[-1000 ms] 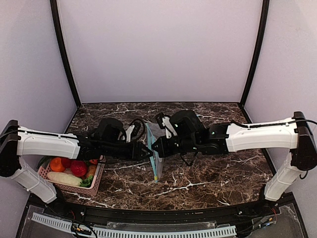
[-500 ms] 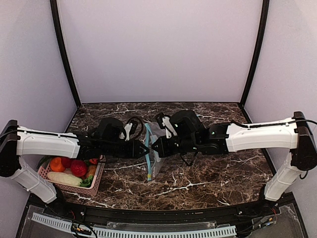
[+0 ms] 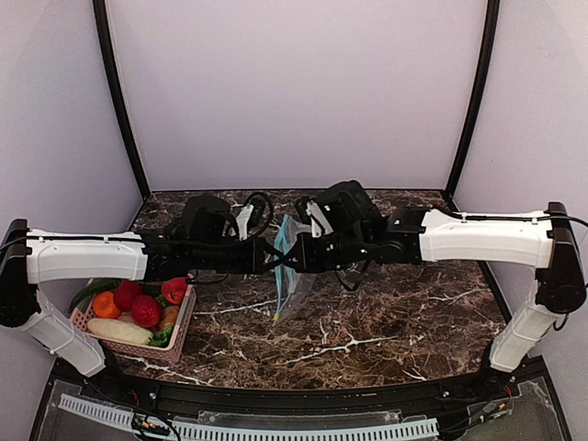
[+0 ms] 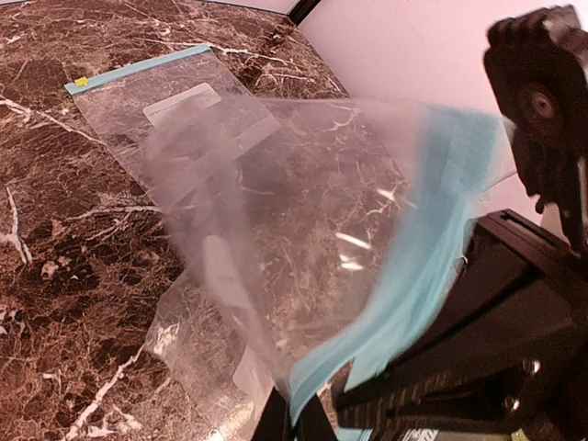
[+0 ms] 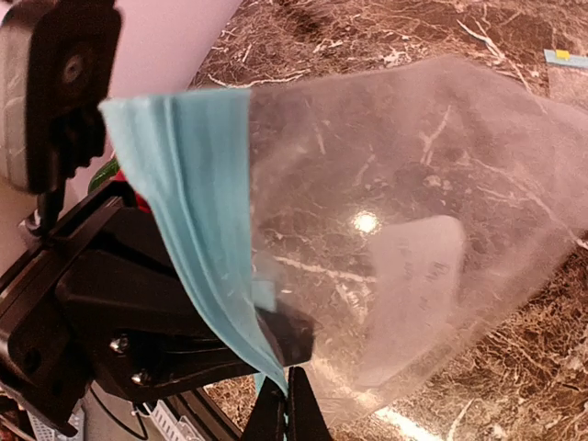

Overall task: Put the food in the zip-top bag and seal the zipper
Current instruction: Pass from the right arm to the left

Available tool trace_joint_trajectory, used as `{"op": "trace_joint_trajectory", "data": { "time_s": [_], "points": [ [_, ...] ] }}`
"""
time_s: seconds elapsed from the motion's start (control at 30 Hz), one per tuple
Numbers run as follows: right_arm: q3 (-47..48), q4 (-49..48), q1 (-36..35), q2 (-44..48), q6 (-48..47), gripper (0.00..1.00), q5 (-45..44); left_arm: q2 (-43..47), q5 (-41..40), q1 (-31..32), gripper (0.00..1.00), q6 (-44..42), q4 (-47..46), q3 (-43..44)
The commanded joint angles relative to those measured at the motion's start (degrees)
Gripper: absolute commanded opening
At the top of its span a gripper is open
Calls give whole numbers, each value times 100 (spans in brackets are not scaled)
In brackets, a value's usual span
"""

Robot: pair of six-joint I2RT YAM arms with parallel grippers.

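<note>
While bag (image 3: pixel 296 289) hangs between arms, L jaws, R jaws clenched on zipper (image 3: pixel 281 241).

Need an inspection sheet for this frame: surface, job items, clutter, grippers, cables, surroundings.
Surface: dark marble table, white veins.
Job's things: zip-top bag hangs between the arms, no food seen inside; zipper crumpled; food sits in the pink basket.
Clutter: second bag lying flat on the table.
Grippers: left gripper and right gripper both shut on the zipper edge.
Cables: black loops at the wrists, not on the bag.
Surroundings: lilac walls, black frame posts.
</note>
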State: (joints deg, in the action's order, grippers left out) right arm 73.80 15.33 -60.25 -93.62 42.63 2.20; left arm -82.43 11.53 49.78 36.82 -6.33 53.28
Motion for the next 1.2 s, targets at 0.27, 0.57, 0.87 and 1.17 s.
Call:
{"op": "trace_joint_trajectory", "data": {
  "time_s": [0.27, 0.57, 0.87, 1.17],
  "points": [
    [-419, 303, 1211, 851, 626, 0, 1967, 109, 402, -21, 1, -858, 1175, 661],
    [-519, 1137, 1322, 1127, 376, 0, 993, 188, 153, -92, 1, -1104, 1767, 895],
    [-452, 1444, 1122, 1013, 26, 0, 360, 65, 843, -95, 1, -1130, 1283, 664],
    [35, 1480, 404, 269, -104, 28, -197, -46, 1299, -91, 1, -886, 661, 485]
  ]
}}
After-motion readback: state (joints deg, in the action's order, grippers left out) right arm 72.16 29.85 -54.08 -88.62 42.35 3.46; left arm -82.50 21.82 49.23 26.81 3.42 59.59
